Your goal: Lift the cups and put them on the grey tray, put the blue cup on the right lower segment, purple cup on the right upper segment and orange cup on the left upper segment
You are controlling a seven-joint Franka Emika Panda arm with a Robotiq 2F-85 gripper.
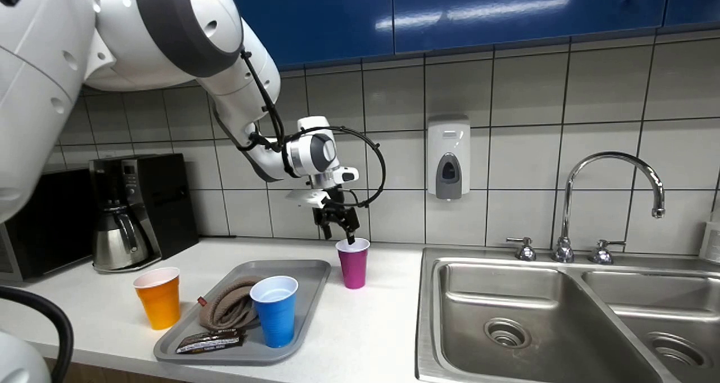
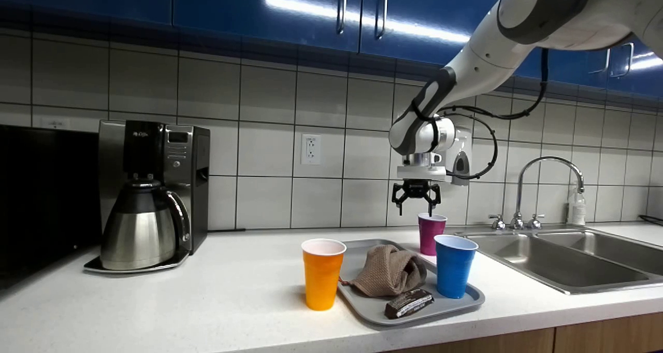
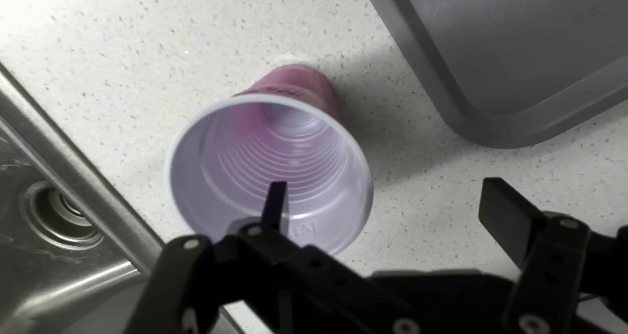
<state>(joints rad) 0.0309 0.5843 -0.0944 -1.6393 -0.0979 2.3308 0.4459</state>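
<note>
The purple cup (image 1: 354, 269) stands upright on the counter beside the grey tray (image 1: 313, 284), and also shows in an exterior view (image 2: 431, 237). My gripper (image 1: 339, 238) is open above it. In the wrist view, the gripper (image 3: 386, 192) has one finger over the purple cup's mouth (image 3: 274, 152); the other is outside it, over the counter. Whether that finger dips inside the rim is hard to tell. The blue cup (image 1: 275, 314) stands upright on the tray's near side, right of the cloth (image 2: 391, 271). The orange cup (image 2: 322, 275) stands on the counter left of the tray (image 2: 357, 250).
The tray also holds a brown cloth and a wrapped snack bar (image 1: 210, 341). The steel sink (image 1: 426, 315) with its faucet (image 1: 567, 203) lies to the right. A coffee maker (image 2: 145, 223) stands at the left. A soap dispenser (image 1: 448, 158) hangs on the tiled wall.
</note>
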